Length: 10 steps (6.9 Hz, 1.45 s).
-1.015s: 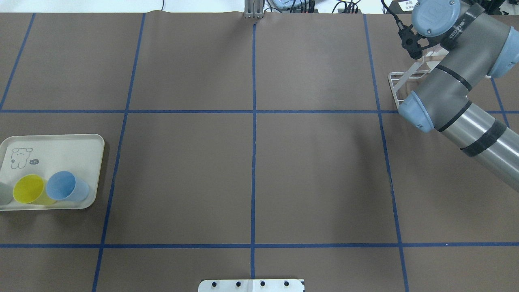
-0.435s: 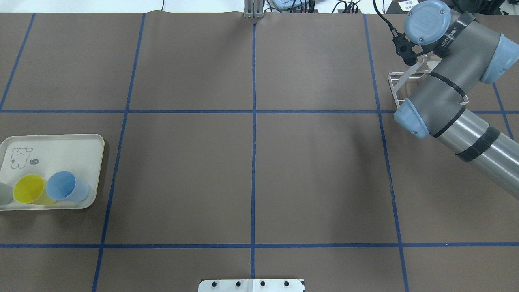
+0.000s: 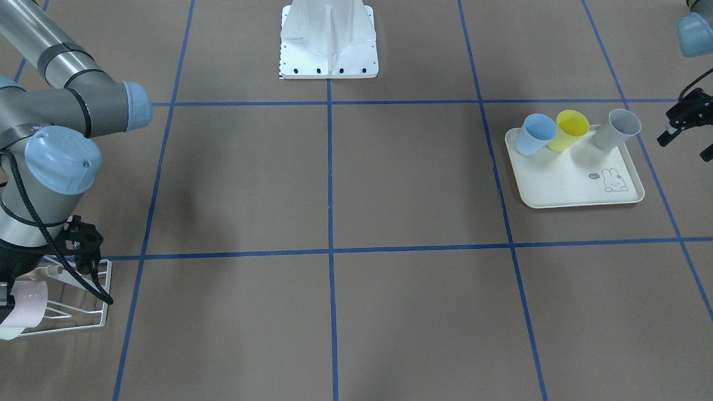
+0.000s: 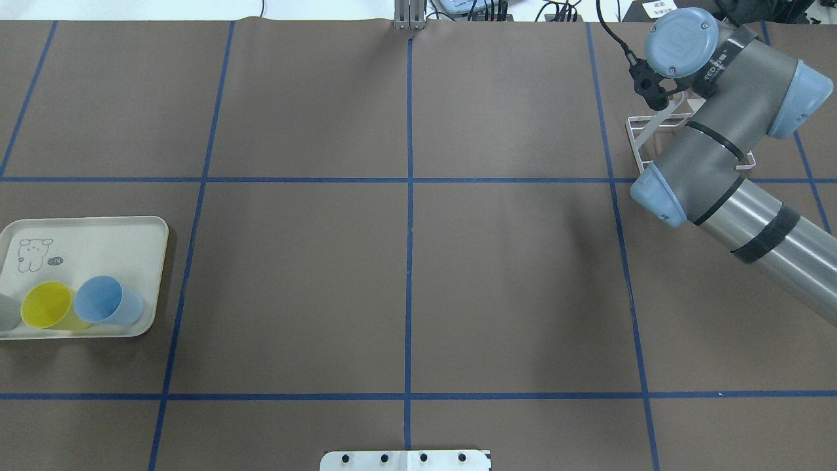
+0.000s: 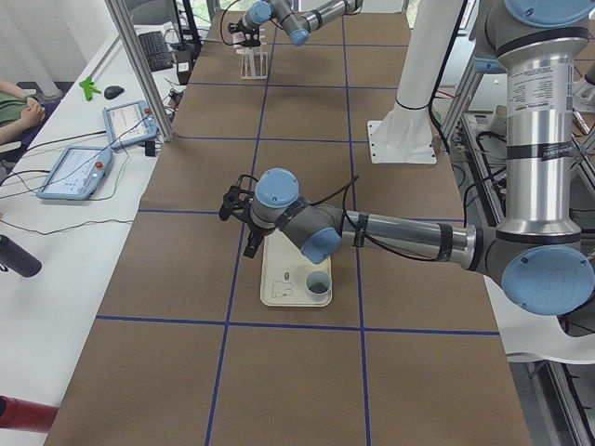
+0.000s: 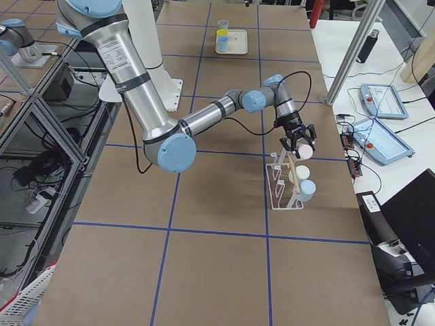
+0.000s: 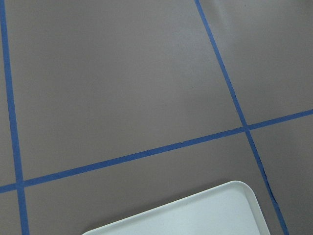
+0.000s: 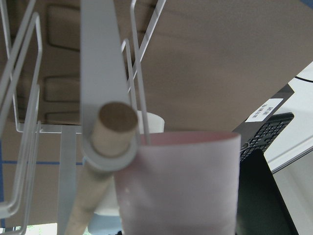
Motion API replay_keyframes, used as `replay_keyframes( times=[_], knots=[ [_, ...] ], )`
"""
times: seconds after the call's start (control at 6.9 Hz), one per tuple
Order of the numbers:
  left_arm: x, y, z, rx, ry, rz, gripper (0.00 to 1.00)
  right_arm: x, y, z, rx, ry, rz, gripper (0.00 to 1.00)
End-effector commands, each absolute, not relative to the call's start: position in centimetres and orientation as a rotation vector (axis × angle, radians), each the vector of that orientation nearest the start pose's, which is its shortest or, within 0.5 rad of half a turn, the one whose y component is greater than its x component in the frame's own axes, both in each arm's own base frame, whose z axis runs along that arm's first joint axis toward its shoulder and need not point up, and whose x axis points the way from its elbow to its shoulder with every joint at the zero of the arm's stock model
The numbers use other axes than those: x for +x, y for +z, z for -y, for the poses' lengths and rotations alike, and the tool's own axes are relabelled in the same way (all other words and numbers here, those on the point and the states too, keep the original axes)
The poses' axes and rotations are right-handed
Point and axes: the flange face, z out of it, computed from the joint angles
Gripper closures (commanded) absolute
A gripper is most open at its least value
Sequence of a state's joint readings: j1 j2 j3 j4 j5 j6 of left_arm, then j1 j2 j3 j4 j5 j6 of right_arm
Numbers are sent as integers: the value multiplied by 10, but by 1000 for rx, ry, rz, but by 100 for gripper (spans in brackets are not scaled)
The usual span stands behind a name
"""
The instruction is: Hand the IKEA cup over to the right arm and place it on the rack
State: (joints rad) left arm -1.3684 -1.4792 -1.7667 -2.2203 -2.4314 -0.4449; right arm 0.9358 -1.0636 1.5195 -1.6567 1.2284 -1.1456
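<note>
We find the right arm (image 4: 719,154) reaching to the 2 o'clock corner of the counter (image 4: 294,275) in the overhead view, with its wrist over the rack (image 6: 285,182). The right claw (image 6: 298,140) stands directly above the far end of the rack. In the right side view its fingers look spread, but we cannot tell whether it grips anything. The IKEA cup (image 8: 178,181), pale pink, is at that far end of the rack. It is just beside the end of the wooden dowel (image 8: 116,126), and a wire prong runs to its rim. A cream cup (image 6: 302,171) and a pale blue cup (image 6: 307,191) sit further along the same side of the rack. The tray (image 4: 98,248) lies at 8 o'clock on the counter in the overhead view. Along its 6 o'clock edge stand a blue cup (image 4: 108,301), a yellow cup (image 4: 51,306) and a grey cup (image 3: 616,128). The left claw (image 5: 253,245) hangs near a corner of the tray, and it is wide open.
</note>
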Motion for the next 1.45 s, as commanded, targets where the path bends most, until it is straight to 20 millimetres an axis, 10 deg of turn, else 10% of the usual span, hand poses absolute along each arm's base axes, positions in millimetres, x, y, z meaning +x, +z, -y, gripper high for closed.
replay_keyframes(
  times=[0.0, 0.87, 1.3],
  knots=[
    [38, 525, 470, 405, 105, -996, 0, -275, 413, 650, 305, -1678, -474, 18],
    [37, 522, 470, 411, 107, -997, 0, -267, 389, 659, 398, -1615, -475, 12],
    [36, 504, 468, 405, 38, -1011, 0, -195, 334, 659, 623, -1430, -135, 5]
  ],
)
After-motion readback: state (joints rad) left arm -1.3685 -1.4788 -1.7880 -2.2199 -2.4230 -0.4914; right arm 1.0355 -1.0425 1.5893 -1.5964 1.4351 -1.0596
